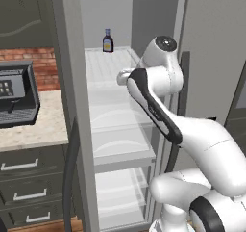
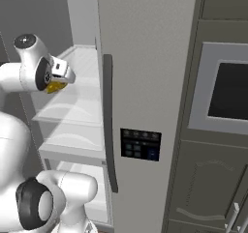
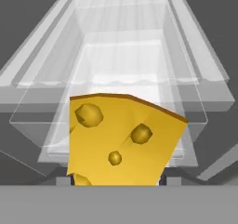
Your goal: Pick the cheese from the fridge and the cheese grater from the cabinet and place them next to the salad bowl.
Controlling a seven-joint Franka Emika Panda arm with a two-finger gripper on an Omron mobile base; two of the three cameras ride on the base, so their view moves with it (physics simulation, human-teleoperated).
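The fridge [image 1: 67, 82] stands open, its glass shelves [image 3: 121, 69] bare below my hand. The cheese [image 3: 123, 141], a yellow-orange wedge with round holes, sits close to the hand camera between my fingertips. My gripper [image 3: 116, 181] is shut on the cheese. In the right base view the cheese [image 2: 54, 87] pokes out as a yellow sliver under the white hand, held above an upper shelf just inside the fridge [image 2: 145, 58]. In the left base view my own forearm covers the hand. The grater and salad bowl are out of view.
A dark bottle [image 1: 107, 40] stands at the back of the top shelf. The fridge's closed door carries a long dark handle [image 2: 109, 125] right of my hand. A black appliance [image 1: 14, 94] sits on the counter over drawers [image 1: 29, 187]. A wall oven [image 2: 227, 89] is at right.
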